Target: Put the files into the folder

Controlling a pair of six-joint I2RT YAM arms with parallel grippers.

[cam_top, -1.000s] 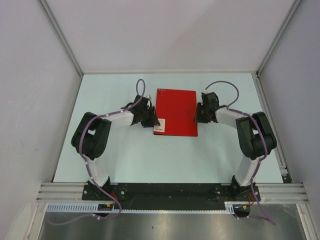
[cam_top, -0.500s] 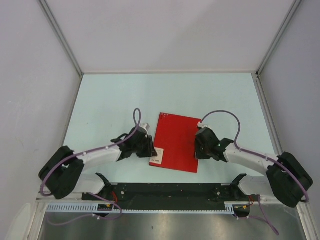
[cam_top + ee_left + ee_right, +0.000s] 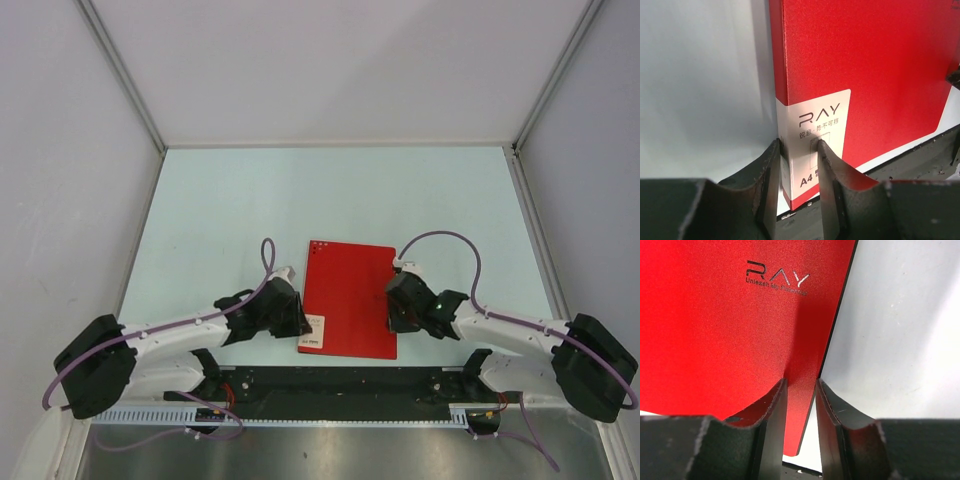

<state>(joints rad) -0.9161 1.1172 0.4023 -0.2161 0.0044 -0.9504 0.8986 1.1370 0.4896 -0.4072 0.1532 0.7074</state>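
The left end effector (image 3: 799, 150) is clamped on the white label (image 3: 815, 135) at the left edge of the red folder (image 3: 350, 295). The right end effector (image 3: 801, 385) pinches its right edge. The closed folder sits between both arms, at the surface's (image 3: 220, 220) near edge.

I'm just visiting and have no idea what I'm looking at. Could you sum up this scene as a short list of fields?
folder: red, closed, by the near edge of the table
label: white, printed RAY and A4, at the folder's near left corner
left gripper: shut on the folder's left edge, at the label
right gripper: shut on the folder's right edge
files: none visible in any view
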